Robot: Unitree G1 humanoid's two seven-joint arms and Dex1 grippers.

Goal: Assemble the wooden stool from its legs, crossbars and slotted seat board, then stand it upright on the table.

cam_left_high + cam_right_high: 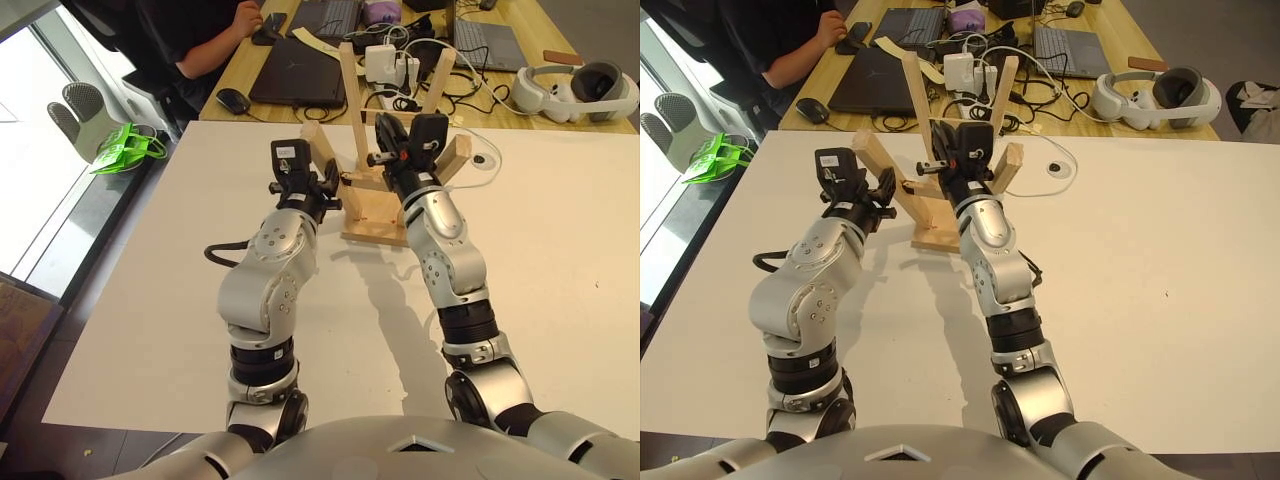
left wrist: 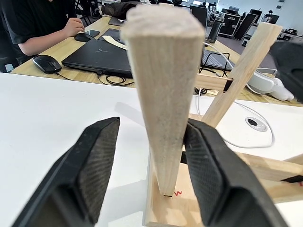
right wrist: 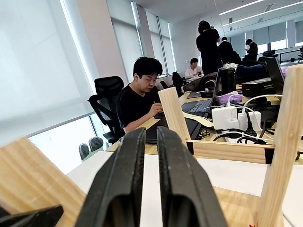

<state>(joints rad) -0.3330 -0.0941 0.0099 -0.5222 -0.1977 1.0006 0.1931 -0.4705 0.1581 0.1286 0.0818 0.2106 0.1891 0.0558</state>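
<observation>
The wooden stool stands upside down on the white table (image 1: 560,300), its seat board (image 1: 375,228) flat on the top and its legs pointing up. A crossbar (image 3: 227,151) joins the two far legs (image 1: 350,80). My left gripper (image 1: 328,185) is open around the near-left leg (image 2: 163,94), which stands in its slot in the seat board (image 2: 165,213). One pad (image 2: 208,170) is against the wood and the other pad (image 2: 92,165) is apart from it. My right gripper (image 3: 151,156) is shut on nothing, held above the seat board between the legs.
Behind the white table is a wooden desk with a laptop (image 1: 300,75), a mouse (image 1: 233,99), a power strip with cables (image 1: 392,65) and headphones (image 1: 575,90). A round cable grommet (image 1: 484,160) lies right of the stool. The table's left edge (image 1: 120,270) drops to the floor.
</observation>
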